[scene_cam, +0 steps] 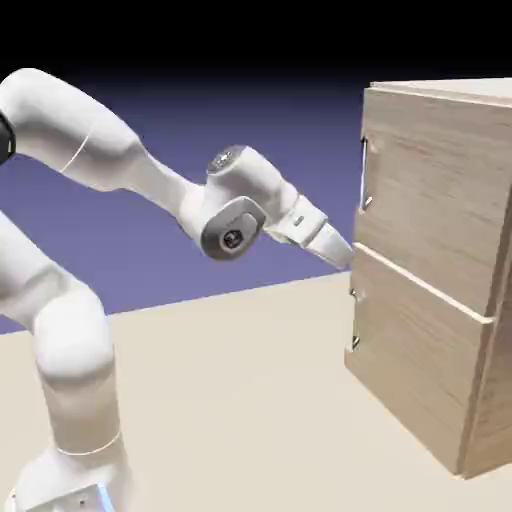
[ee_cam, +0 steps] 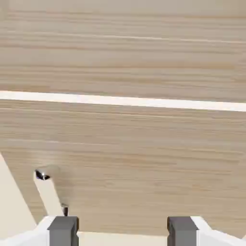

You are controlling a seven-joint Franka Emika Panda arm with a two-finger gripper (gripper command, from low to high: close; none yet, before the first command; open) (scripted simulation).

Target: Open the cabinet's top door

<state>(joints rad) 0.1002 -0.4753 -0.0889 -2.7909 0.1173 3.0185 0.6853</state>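
- Cabinet (scene_cam: 440, 270) stands on the surface (scene_cam: 250, 400), at exterior view's right; top door (scene_cam: 425, 190) shut.
- End effector (scene_cam: 345, 255) near the door seam, below the top handle (scene_cam: 366, 175), fingers spread, empty.
- Step: approach. Next, judged: descend to lower handle, straddle it, close.

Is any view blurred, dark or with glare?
Exterior view: sharp and evenly lit, black band at top above the cabinet. Hand view: bright and slightly soft, wood fills it, a faint shadow beside the handle, no glare.
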